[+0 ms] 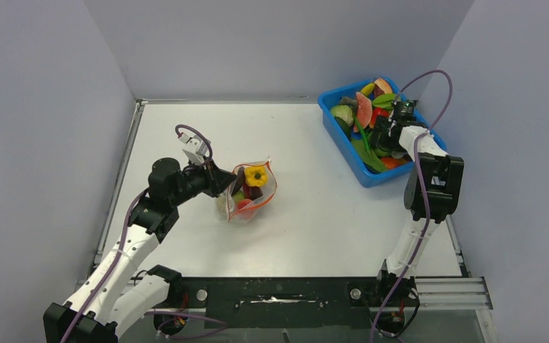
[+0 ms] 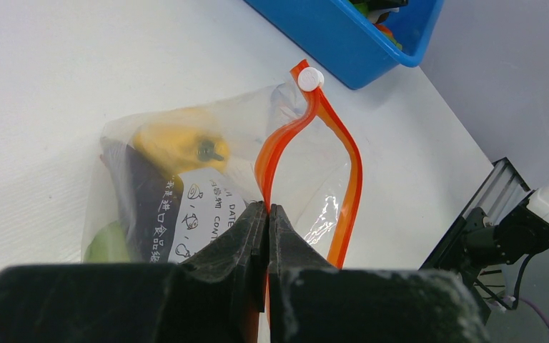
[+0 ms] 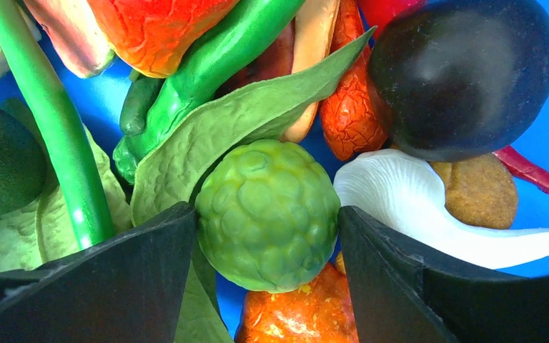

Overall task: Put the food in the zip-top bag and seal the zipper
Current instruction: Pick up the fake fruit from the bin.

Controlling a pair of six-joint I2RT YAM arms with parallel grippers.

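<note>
The clear zip-top bag [image 1: 249, 193] stands open in the middle of the table with a yellow pepper [image 1: 256, 175] and other food inside. My left gripper [image 1: 223, 182] is shut on one side of its orange-red zipper [image 2: 313, 118], just below the open mouth; the white slider [image 2: 310, 78] sits at the far end. The pepper [image 2: 179, 146] shows through the plastic. My right gripper [image 3: 266, 209] is down in the blue tub [image 1: 343, 146], its jaws touching both sides of a green bumpy round fruit [image 3: 271, 193].
The tub at the back right holds several toy foods: a dark purple round one [image 3: 461, 71], a white mushroom [image 3: 414, 204], a green leaf [image 3: 243, 121], orange pieces. Grey walls stand on three sides. The tub's corner [image 2: 343, 43] lies close beyond the bag.
</note>
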